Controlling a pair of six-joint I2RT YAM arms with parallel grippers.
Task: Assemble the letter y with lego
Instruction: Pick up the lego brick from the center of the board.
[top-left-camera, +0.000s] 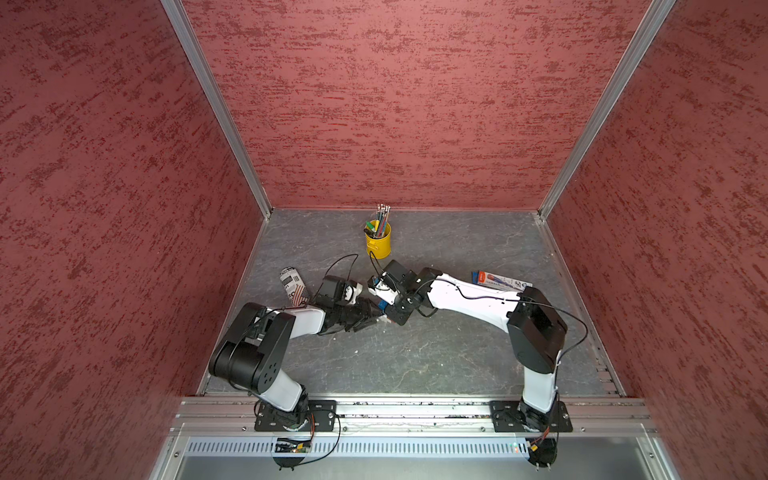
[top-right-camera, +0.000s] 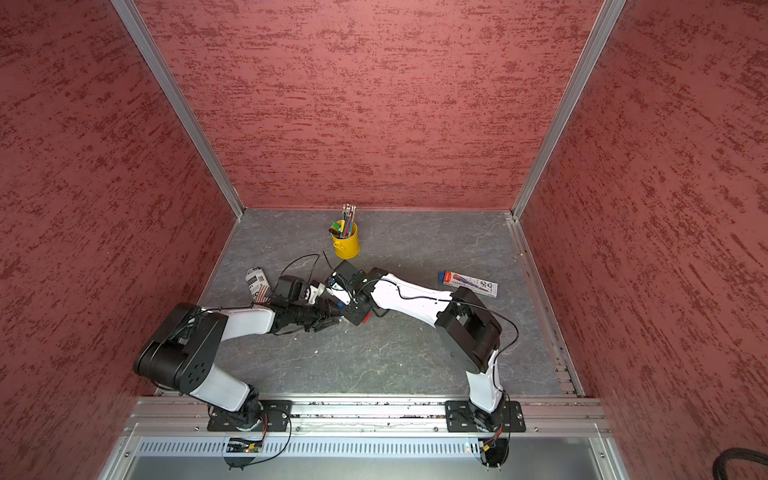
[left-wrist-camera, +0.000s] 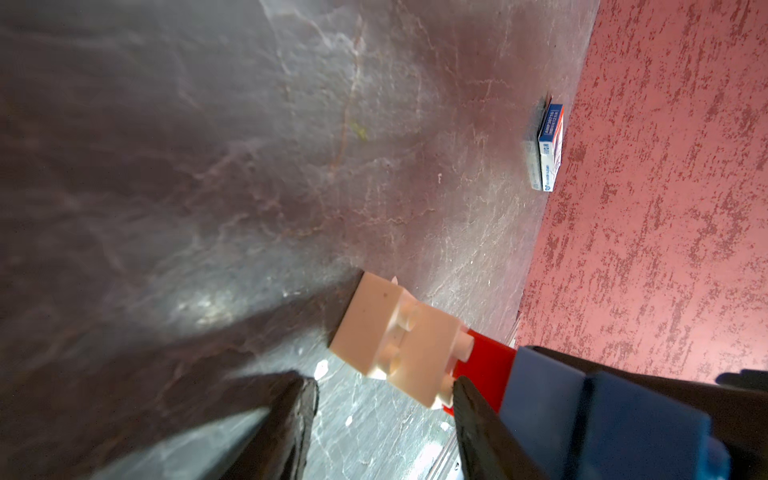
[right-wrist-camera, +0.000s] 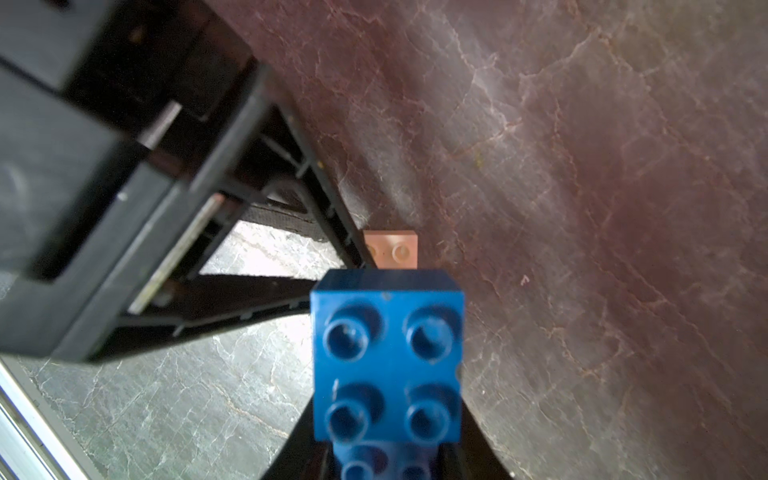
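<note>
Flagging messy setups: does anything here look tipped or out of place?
A printed can lies on its side on the table beside the left arm, while the yellow pencil cup stands upright. Small white flecks dot the table.

In both top views, dial centred on the table (top-left-camera: 415, 361): the pencil cup (top-left-camera: 378, 243) stands at twelve o'clock, towards the back wall (top-left-camera: 395, 104); the can (top-left-camera: 294, 286) lies at nine; the flat packet (top-left-camera: 500, 281) at three. At the hub, the left gripper (left-wrist-camera: 384, 386) and right gripper (right-wrist-camera: 386, 449) meet, the joined bricks (left-wrist-camera: 399, 345) between them, seemingly off the table.
</note>
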